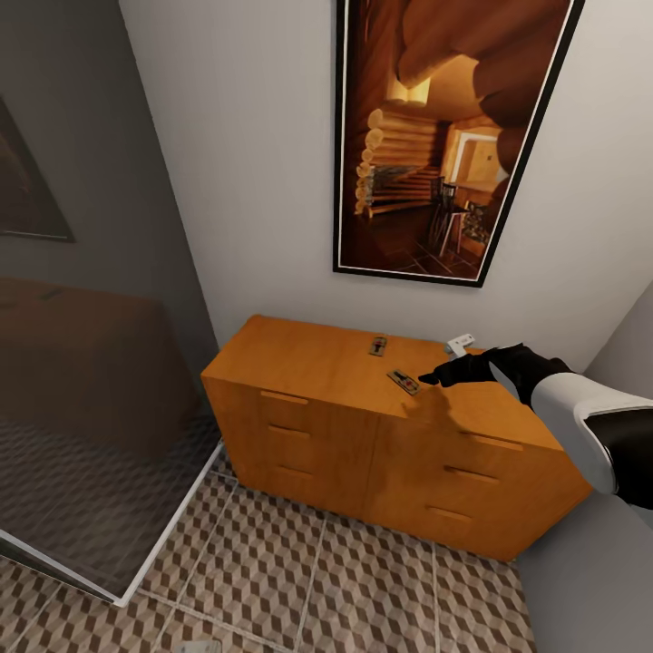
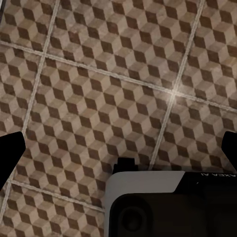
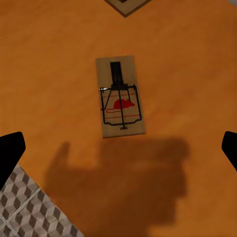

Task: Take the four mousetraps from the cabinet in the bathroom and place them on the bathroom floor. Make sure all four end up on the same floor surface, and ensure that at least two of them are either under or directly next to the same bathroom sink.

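The orange-brown cabinet (image 1: 326,426) stands against the wall, and two mousetraps lie on its flat top. One mousetrap (image 1: 378,345) is farther back and the other mousetrap (image 1: 403,381) is nearer the front edge. My right gripper (image 1: 433,376) hovers open just right of the nearer trap, above the top. In the right wrist view that mousetrap (image 3: 121,96) lies flat below the wide-spread fingertips (image 3: 10,153), and a corner of the second mousetrap (image 3: 126,5) shows at the picture's edge. My left gripper (image 2: 118,153) is open and empty over the bathroom floor (image 2: 108,84).
A small white object (image 1: 460,344) sits at the back of the cabinet top. A glass shower screen (image 1: 100,426) stands left of the cabinet. A framed picture (image 1: 444,136) hangs above it. A grey wall (image 1: 626,363) closes in on the right. Patterned floor tiles (image 1: 345,589) lie in front.
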